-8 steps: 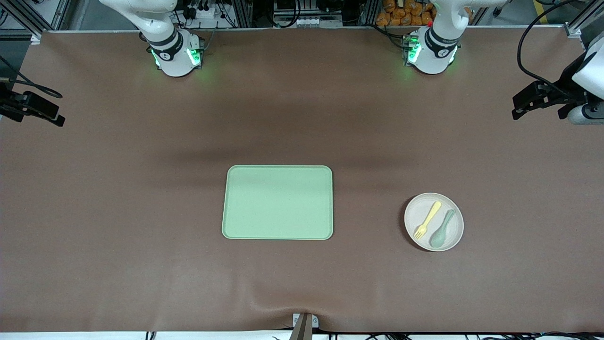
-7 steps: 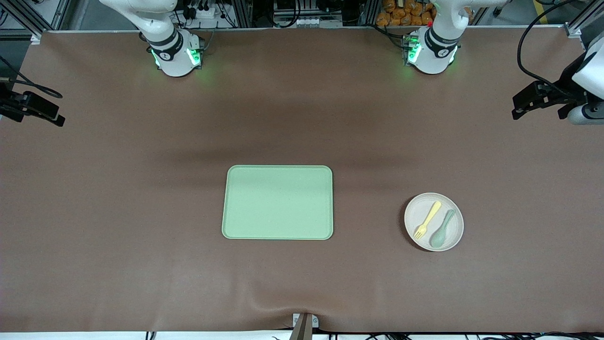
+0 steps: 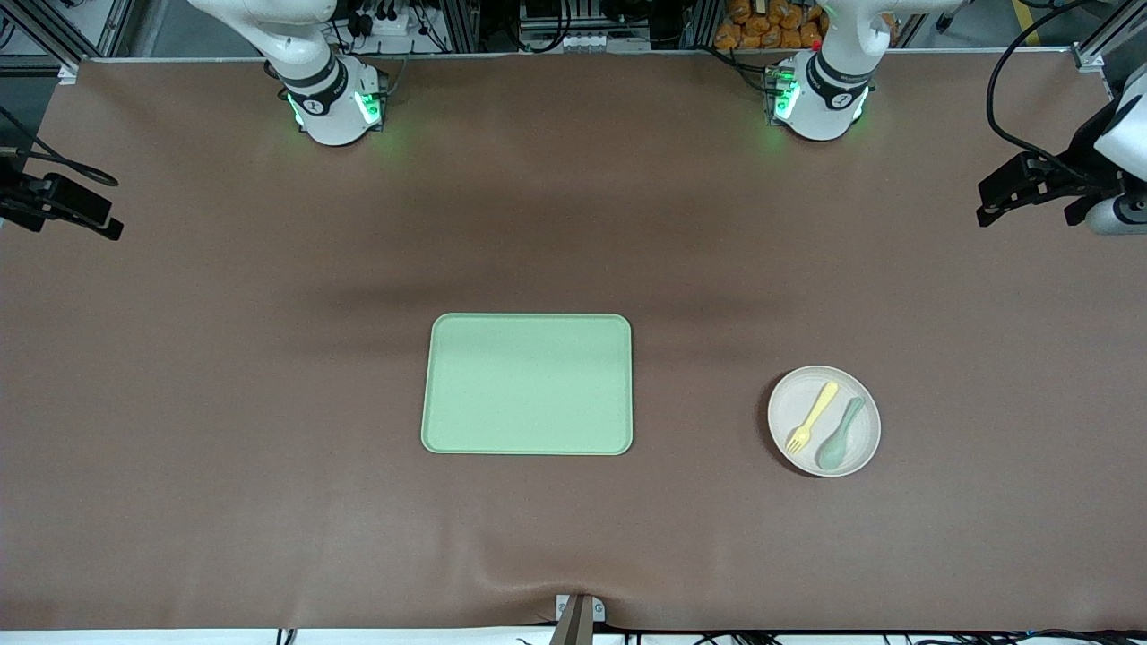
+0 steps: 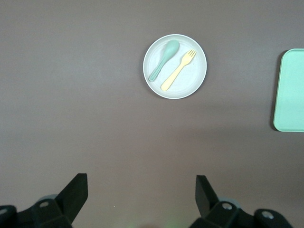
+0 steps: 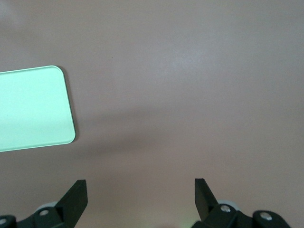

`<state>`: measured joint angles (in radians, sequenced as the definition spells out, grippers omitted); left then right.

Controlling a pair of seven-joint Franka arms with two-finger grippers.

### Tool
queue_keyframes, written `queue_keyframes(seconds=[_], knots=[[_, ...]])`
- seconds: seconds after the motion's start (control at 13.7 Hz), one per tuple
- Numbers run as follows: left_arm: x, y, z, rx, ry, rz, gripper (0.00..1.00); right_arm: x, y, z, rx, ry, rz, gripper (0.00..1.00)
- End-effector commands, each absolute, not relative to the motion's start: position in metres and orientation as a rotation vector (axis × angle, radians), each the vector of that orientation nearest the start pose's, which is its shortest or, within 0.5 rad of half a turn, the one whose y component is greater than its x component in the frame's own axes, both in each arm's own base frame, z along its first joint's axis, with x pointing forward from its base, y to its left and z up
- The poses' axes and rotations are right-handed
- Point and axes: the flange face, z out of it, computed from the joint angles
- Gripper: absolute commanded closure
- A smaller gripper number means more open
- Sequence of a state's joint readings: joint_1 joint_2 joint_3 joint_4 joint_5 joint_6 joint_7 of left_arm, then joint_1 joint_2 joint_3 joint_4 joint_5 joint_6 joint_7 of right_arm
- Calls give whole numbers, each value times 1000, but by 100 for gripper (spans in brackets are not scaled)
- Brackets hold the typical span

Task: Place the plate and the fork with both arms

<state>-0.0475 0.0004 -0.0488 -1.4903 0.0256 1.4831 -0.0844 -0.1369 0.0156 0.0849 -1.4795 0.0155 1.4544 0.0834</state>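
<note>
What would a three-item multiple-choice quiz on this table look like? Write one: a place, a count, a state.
1. Where does the fork lie?
A. on the tray
B. on the plate, beside the spoon
C. on the bare table

2. How many utensils are on the plate?
A. one
B. two
C. three

3. How are the left gripper and its fingers?
A. shut on the fork
B. shut on the plate's rim
C. open, holding nothing

Answers:
1. B: the yellow fork rests inside the plate next to the green spoon, while the tray holds nothing.
2. B: only the fork and spoon lie there.
3. C: its fingers stand wide apart over bare table; the right gripper is likewise open.
</note>
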Motion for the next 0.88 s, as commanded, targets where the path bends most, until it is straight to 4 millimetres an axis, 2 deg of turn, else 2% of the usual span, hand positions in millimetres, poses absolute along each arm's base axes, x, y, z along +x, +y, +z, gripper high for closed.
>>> queue_keyframes(seconds=[0.0,0.15,0.44,0.73,0.8], knots=[[555,-56,637,-3126,15,79,0,545,-26,650,-3110,197,51,0],[560,-56,629,-3125,32,101,0,545,-26,651,-3110,197,46,0],[563,-51,626,-3131,52,110,0,546,-28,649,-3110,204,48,0],[564,-69,624,-3126,93,102,0,546,-28,649,-3110,204,46,0],[571,-70,613,-3125,90,120,0,546,-27,649,-3108,202,46,0]])
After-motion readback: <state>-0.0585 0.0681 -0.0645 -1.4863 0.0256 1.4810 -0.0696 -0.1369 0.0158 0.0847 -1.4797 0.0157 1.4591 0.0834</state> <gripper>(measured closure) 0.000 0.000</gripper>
